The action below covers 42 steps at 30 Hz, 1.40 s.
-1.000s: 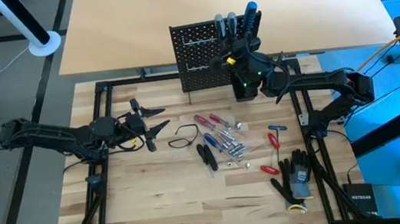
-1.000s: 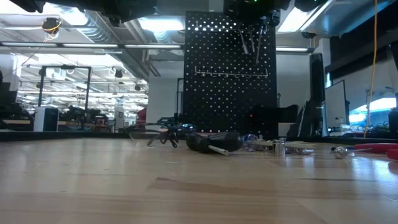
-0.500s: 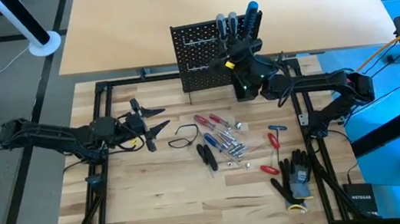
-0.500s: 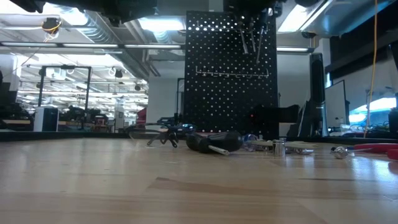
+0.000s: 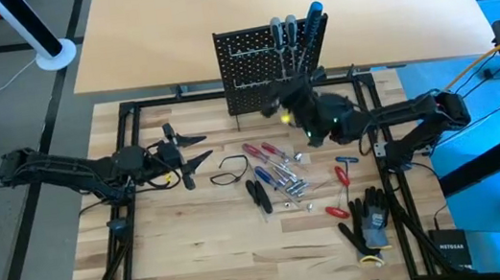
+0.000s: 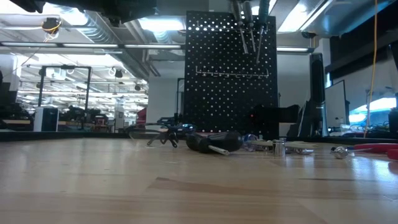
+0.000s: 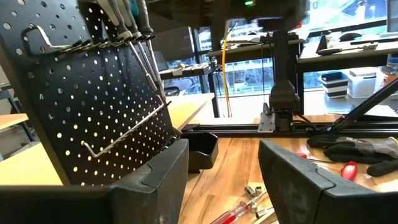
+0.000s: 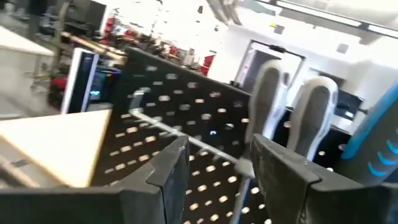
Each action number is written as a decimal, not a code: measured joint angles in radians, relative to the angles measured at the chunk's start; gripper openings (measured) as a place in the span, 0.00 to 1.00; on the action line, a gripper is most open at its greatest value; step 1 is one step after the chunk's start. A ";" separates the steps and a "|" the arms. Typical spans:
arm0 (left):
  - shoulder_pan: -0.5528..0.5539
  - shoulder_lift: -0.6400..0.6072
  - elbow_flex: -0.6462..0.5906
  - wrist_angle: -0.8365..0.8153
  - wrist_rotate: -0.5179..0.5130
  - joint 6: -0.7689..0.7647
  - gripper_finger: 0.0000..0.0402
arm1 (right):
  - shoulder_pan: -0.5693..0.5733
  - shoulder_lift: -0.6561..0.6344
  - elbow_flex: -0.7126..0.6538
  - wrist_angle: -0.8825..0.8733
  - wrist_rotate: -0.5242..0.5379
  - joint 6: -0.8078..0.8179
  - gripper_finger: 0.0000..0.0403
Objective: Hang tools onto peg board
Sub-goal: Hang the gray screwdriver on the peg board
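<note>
Your right pincer (image 5: 286,106) sits at the counter's (image 5: 198,263) far edge, just in front of the peg board (image 5: 255,67), with its jaws parted and nothing between them; the right wrist view confirms the gap, looking onto the perforated panel and the grey handles (image 8: 314,118) hanging there. The peg board stands upright at the middle of the far edge and carries three screwdrivers along its top right: two grey-handled and one blue-handled (image 5: 314,20). Their thin shafts (image 6: 252,40) hang down the panel face in the low view. Your left pincer (image 5: 196,153) waits near the left edge, jaws spread wide and empty. The loose tools (image 5: 279,175) lie in a cluster at mid-counter: red-handled screwdrivers, metal bits and black-handled screwdrivers (image 5: 258,195). Two further red-handled tools (image 5: 342,174) lie toward the right edge. A pair of black gloves (image 5: 369,223) rests at the near right corner.
</note>
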 joint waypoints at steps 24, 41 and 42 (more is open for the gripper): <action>0.000 0.000 0.000 -0.026 0.000 -0.019 0.46 | 0.183 -0.043 -0.139 -0.922 -0.317 0.817 0.43; 0.000 0.000 0.000 -0.021 0.000 -0.013 0.46 | -0.120 -0.283 -0.150 -0.719 -0.286 0.528 0.43; 0.000 0.000 0.000 -0.021 0.000 -0.013 0.46 | -0.140 -0.275 -0.150 -0.712 -0.298 0.520 0.42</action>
